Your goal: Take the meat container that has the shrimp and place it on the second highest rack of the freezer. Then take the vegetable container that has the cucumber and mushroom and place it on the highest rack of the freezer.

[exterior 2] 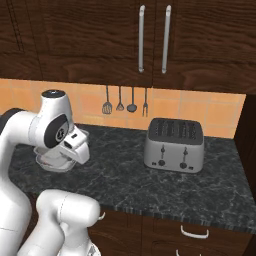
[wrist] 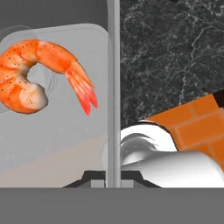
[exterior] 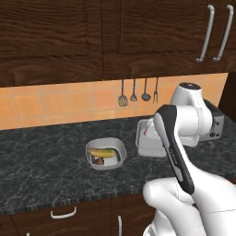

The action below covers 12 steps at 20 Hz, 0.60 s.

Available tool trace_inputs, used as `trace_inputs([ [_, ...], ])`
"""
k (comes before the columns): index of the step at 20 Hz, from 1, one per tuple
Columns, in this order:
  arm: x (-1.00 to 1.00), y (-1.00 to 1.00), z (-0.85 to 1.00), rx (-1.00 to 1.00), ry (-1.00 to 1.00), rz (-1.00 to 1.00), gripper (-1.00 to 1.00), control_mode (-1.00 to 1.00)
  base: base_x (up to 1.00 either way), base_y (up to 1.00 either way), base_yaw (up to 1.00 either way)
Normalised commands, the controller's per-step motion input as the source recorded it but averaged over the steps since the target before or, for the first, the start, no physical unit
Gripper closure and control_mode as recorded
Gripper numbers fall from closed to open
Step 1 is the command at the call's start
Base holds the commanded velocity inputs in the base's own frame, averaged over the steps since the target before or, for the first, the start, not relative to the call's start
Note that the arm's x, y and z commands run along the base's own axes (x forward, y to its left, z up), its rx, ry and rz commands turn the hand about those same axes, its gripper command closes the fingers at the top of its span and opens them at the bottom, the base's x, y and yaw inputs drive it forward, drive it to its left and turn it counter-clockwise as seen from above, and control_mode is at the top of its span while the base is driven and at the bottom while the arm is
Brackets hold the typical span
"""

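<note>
The black marble counter (exterior: 41,156) carries nearly everything here, so places are given from it. On it, toward the wall, stands a silver toaster (exterior 2: 174,145), and out on the open stone sits the vegetable container (exterior: 106,154) with the cucumber (exterior: 101,152) across it and the mushroom (exterior: 98,160) tucked under that.

The meat container (exterior: 148,143) is held above the counter, seemingly tilted rather than flat, half hidden behind the white arm. The gripper (wrist: 113,175) is clamped narrow on its flared rim: in the hand view the rim runs as a thin upright strip straight between the fingertips. The shrimp (wrist: 39,76) lies on the tray floor just to one side of that strip, loose and unrestrained.

The step in hand looks like carrying this tray off toward the freezer. A pinch on one edge gives poor leverage, so I would keep the tray level and swing gently, lest the shrimp slide out.
</note>
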Motion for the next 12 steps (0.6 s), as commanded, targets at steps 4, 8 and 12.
trace_inputs([
  [4, 0.0, 0.0, 0.24, 0.0, -0.03, 0.05, 1.0, -1.0, 0.0, 0.0, 0.0],
  [8, 0.0, -0.03, 0.16, 0.0, -0.01, 0.07, 1.0, -1.0, 0.0, 0.0, 0.0],
  [12, 0.0, -0.4, 0.0, -0.01, 0.0, 0.03, 1.0, -1.0, 0.0, 0.0, 0.0],
])
